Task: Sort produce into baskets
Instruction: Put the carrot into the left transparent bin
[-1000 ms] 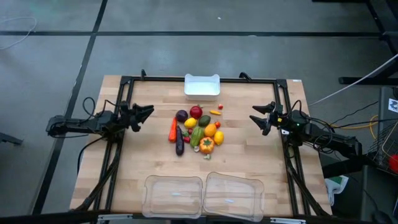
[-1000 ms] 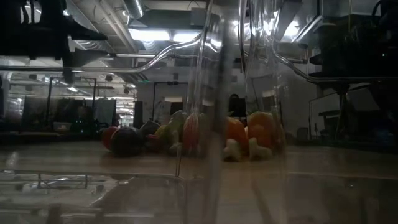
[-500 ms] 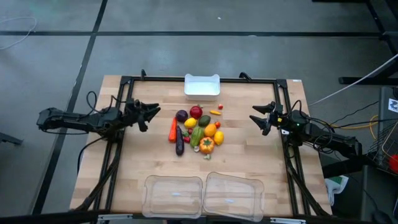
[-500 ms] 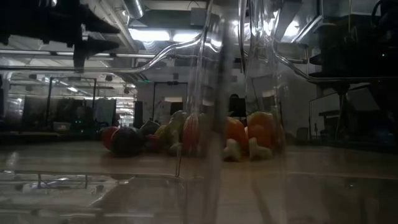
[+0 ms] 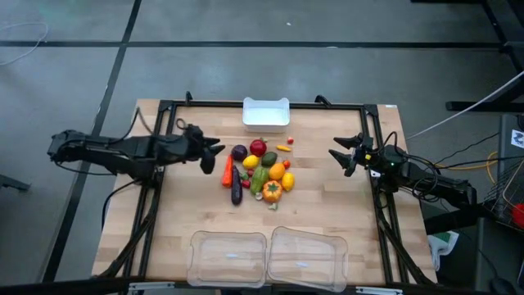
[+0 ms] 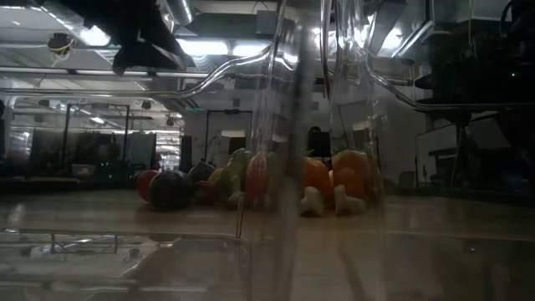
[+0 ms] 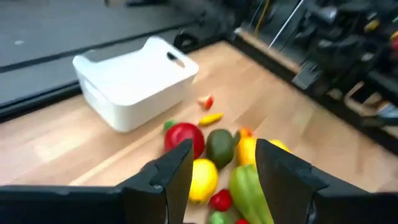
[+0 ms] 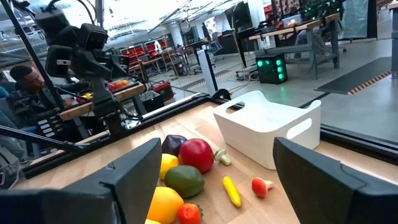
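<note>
Produce [image 5: 259, 172] sits heaped mid-frame on the worktop [image 5: 327, 213], and the left gripper [image 5: 214, 151] is right at its left edge, jaws partly apart, holding nothing. The upright orange carrot [image 5: 228, 170] lies closest to it. Farther right, the right gripper [image 5: 340, 153] waits, jaws wide, empty.

A light wooden table [image 5: 327, 217] edged by a black metal frame [image 5: 164, 123] stands on a grey concrete floor [image 5: 246, 65] crossed by dark lines, with cables [image 5: 483, 168] trailing at three o'clock. From table height the room is dim, with bright ceiling lights [image 6: 213, 46] and silver ducts [image 6: 180, 12] at twelve o'clock. Beyond the table are workbenches [image 8: 292, 28], a box with green lights [image 8: 272, 67] and a seated person [image 8: 28, 93] at nine o'clock.
</note>
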Tool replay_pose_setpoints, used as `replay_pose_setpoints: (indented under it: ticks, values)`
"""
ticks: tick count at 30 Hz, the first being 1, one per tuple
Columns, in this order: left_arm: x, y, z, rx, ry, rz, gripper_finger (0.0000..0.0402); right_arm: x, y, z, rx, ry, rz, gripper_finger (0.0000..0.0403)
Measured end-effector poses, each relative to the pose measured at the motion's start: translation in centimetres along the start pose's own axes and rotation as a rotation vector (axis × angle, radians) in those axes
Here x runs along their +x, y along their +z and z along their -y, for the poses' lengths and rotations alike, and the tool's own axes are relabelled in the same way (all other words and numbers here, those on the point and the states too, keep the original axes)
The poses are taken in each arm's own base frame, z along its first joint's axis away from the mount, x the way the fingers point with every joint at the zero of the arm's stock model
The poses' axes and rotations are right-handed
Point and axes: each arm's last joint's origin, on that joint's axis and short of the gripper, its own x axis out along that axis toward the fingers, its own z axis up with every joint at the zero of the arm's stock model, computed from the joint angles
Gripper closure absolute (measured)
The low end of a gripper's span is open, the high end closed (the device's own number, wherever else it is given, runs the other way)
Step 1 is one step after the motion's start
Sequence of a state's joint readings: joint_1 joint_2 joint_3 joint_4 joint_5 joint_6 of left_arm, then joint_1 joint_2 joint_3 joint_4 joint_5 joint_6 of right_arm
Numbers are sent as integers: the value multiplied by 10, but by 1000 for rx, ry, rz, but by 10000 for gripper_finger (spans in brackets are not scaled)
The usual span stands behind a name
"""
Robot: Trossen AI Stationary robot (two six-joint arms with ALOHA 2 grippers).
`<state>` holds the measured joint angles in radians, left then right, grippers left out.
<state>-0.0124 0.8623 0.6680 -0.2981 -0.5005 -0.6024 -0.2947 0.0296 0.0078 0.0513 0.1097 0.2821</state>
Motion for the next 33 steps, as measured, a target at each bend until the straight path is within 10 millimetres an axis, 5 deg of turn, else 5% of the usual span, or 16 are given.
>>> replay_pose_setpoints:
  ticks: [9, 21, 33]
  values:
    - [34, 3, 14, -18, 171, -212, 233, 0, 0, 0, 0, 0, 0, 98]
    - [88, -28, 4, -156, 283, -520, 233, 0, 0, 0, 0, 0, 0, 98]
    - [113, -45, -7, -228, 389, -599, 233, 0, 0, 0, 0, 0, -1, 98]
